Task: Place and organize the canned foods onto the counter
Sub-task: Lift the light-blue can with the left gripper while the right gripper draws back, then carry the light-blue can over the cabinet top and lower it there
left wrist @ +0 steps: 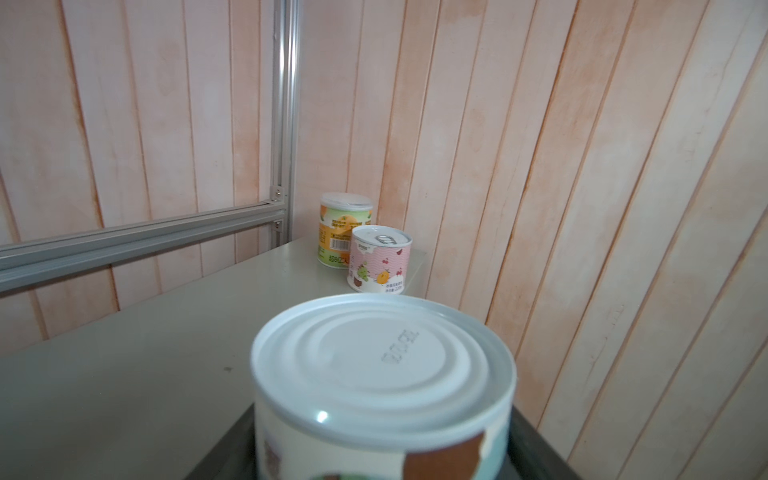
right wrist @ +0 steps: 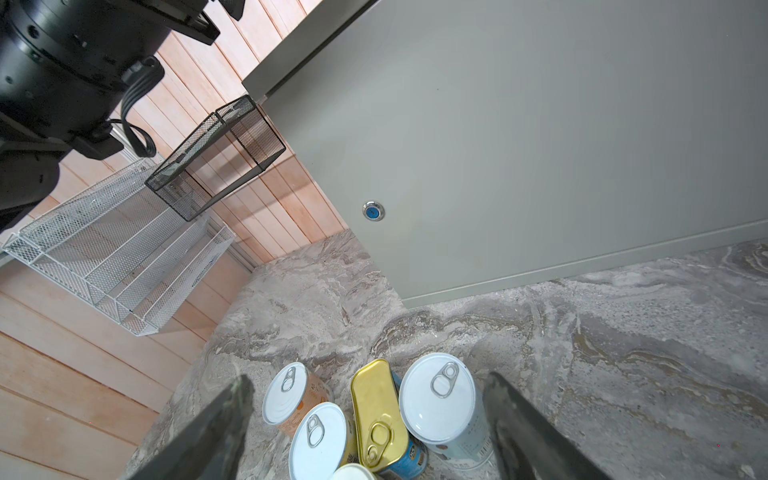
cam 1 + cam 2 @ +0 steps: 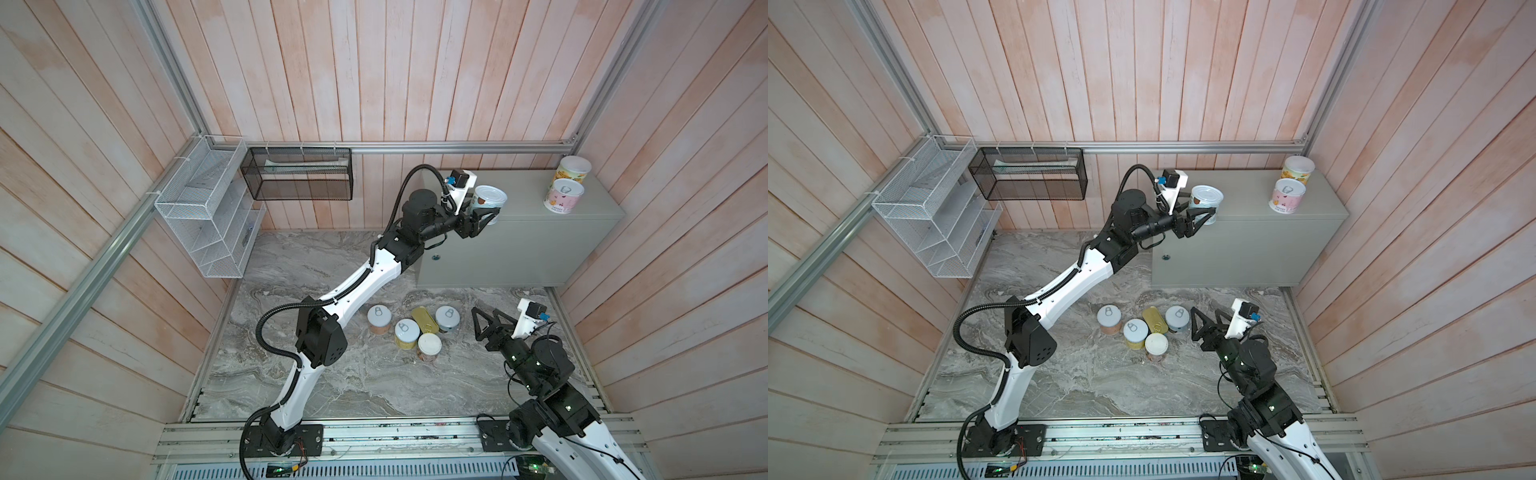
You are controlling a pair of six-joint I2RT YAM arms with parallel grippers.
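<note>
1. In a top view I count eight tins. One held tin (image 3: pixel 491 198) is in the left gripper (image 3: pixel 482 211). A yellow tin (image 3: pixel 573 168) and a pink tin (image 3: pixel 564 198) stand at the far right end of the cabinet (image 3: pixel 532 245). Five are clustered on the table (image 3: pixel 332 386).
2. In a top view the left arm (image 3: pixel 1059 286) stretches far and rightward, its gripper clamped round the held tin (image 3: pixel 1206 197) at the cabinet's near edge, toward its left end. The right gripper (image 3: pixel 1204 311), spread wide and empty, sits just right of the cluster on the folded right arm (image 3: pixel 1254 365).
3. Left wrist: the held tin (image 1: pixel 382 374) fills the foreground; the other two stand together well beyond.
4. Right wrist: between the splayed fingers (image 2: pixel 224 419) lie four round tins and one gold-topped rectangular tin (image 2: pixel 376 411), in front of the cabinet's lock (image 2: pixel 373 211).
</note>
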